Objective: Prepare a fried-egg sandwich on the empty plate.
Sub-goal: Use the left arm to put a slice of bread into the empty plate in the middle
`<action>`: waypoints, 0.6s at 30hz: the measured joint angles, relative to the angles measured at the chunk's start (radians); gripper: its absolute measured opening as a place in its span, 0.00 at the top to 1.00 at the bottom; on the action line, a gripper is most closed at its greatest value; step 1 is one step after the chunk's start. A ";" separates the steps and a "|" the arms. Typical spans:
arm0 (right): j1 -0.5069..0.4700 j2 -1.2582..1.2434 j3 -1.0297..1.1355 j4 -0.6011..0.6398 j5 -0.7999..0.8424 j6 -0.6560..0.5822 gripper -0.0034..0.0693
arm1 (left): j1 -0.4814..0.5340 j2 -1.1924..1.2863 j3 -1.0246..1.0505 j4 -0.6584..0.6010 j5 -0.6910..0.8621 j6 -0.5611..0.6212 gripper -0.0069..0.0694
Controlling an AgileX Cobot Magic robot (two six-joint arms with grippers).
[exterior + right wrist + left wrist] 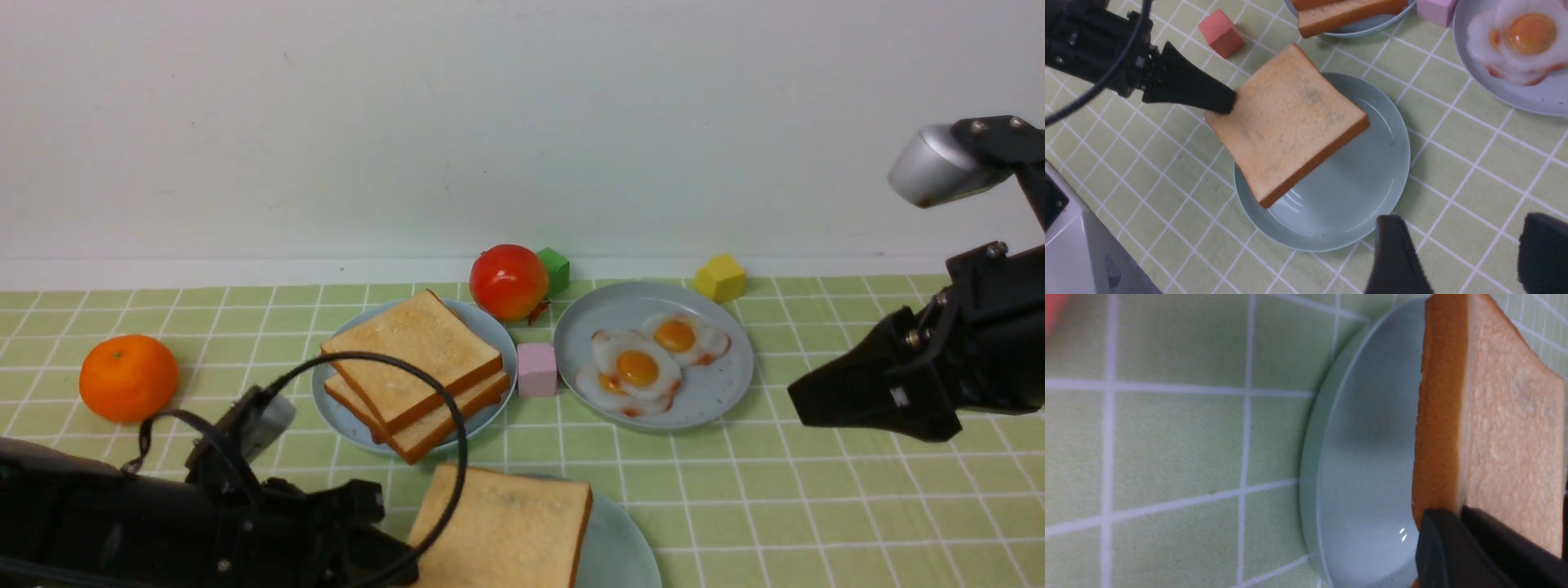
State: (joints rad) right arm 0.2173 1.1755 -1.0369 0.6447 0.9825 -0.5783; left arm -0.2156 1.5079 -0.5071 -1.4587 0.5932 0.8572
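my front camera faced the wall (522, 122); the right wrist looked down, the left sat close, both on the toast slice (1286, 122).

My left gripper (1227, 107) pinches one corner of a square, golden-brown toast slice (1286, 122) with a darker crust. I hold it tilted above the round, pale aqua-green plate (1355, 196), which lies flat and empty, the gripped corner overhanging its rim.
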 joint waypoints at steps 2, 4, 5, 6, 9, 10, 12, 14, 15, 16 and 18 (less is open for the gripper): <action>0.000 0.000 0.000 0.000 -0.001 0.000 0.38 | -0.063 0.015 0.000 -0.016 -0.072 0.001 0.89; 0.000 0.000 0.000 0.000 -0.001 0.000 0.38 | -0.095 0.026 0.000 -0.029 -0.136 -0.006 0.89; 0.000 0.000 0.000 0.000 -0.001 0.000 0.38 | -0.105 0.030 0.000 -0.039 -0.166 -0.008 0.88; 0.000 0.000 0.000 0.000 -0.001 0.000 0.38 | -0.110 0.034 0.000 -0.048 -0.185 -0.009 0.88; 0.000 0.000 0.000 0.000 -0.001 0.000 0.38 | -0.115 0.041 0.000 -0.087 -0.213 -0.009 0.86; 0.000 0.000 0.000 0.000 -0.001 0.000 0.38 | -0.115 0.041 0.000 -0.097 -0.214 -0.009 0.84; 0.000 0.000 0.000 0.000 0.000 0.000 0.38 | -0.115 0.041 0.000 -0.112 -0.207 -0.008 0.80; 0.000 0.000 0.000 0.003 0.000 0.000 0.38 | -0.115 0.041 0.000 -0.116 -0.184 -0.008 0.73; 0.000 0.000 0.000 0.009 0.000 0.000 0.38 | -0.115 0.041 0.000 -0.116 -0.171 -0.008 0.69; 0.000 0.000 0.000 0.010 0.000 0.000 0.38 | -0.115 0.041 0.000 -0.116 -0.164 -0.008 0.67; 0.000 0.000 0.000 0.050 0.006 0.000 0.38 | -0.115 0.041 0.000 -0.114 -0.122 -0.008 0.52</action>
State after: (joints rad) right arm 0.2173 1.1755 -1.0369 0.6952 0.9883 -0.5783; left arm -0.3305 1.5486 -0.5071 -1.5724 0.4716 0.8492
